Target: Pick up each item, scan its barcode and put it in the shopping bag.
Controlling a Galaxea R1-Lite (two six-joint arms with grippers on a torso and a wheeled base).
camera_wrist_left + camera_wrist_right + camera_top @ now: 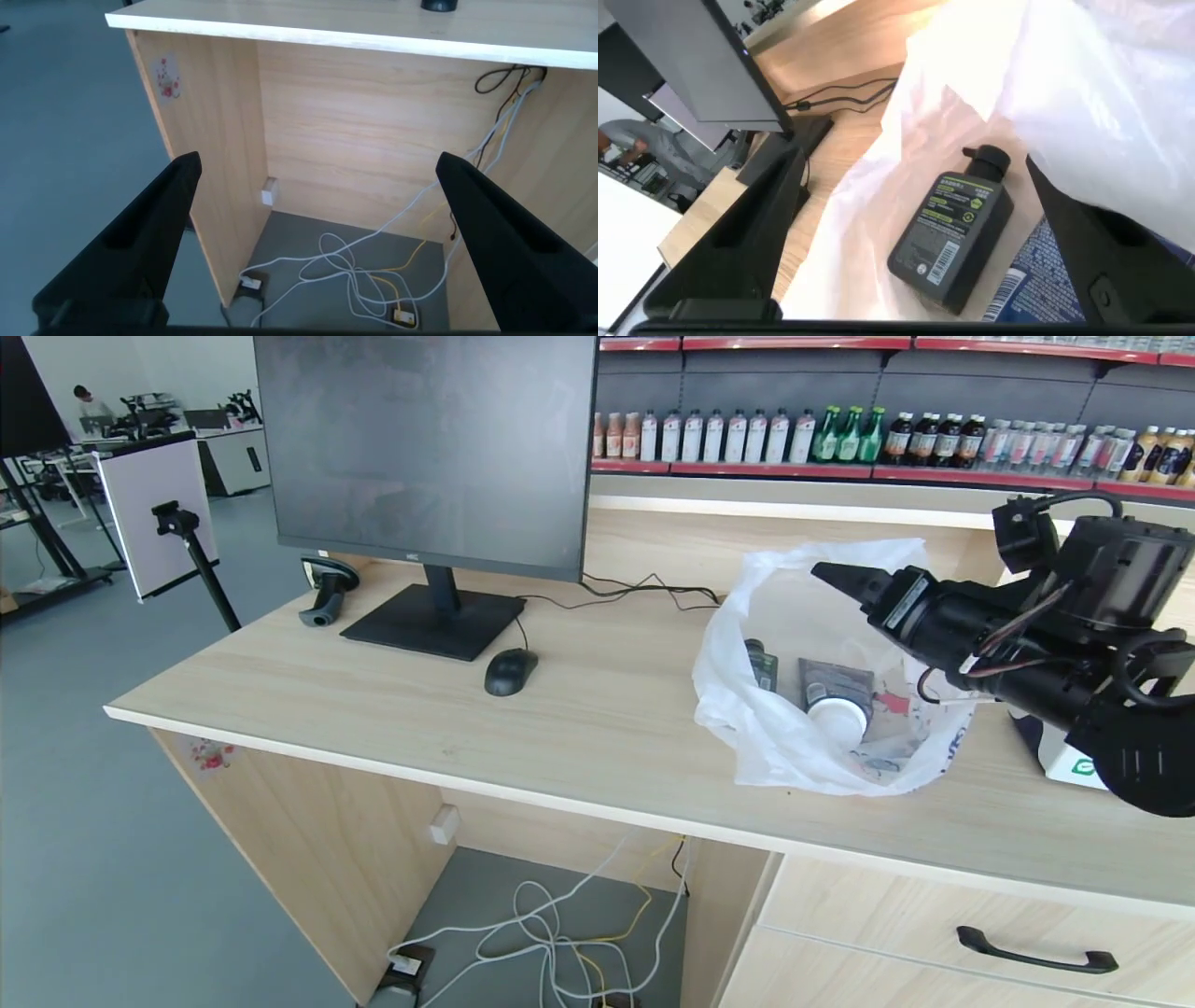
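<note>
A long counter (560,709) of light wood runs across the middle of the head view, from the left centre to the right edge. In the upper middle a dark monitor (425,448) stands on its flat black base. A black mouse (511,671) lies just below and right of the base, and a handheld scanner (327,588) rests to the left of it. In the upper right, store shelves (887,434) carry rows of bottles. At the lower right there is a drawer with a black handle (1036,952). White and yellow cables (560,933) lie on the grey floor under the counter, in the lower middle.

The white plastic shopping bag (794,747) sits open on the counter, right of centre. Inside it lie a dark bottle (761,665) and a dark tube with a round white top (834,714). In the right wrist view the dark bottle (957,229) lies flat on the bag's plastic, its barcode label facing up, with the tube just beside it.

The right arm comes in from the right edge and lies almost level. The right gripper (836,577) points left and hangs over the bag's far rim; its fingers (757,215) are spread apart and hold nothing.

The left gripper (318,173) hangs low in front of the counter, facing the open space under it. Its fingers (149,233) are also spread wide, with nothing between them.
</note>
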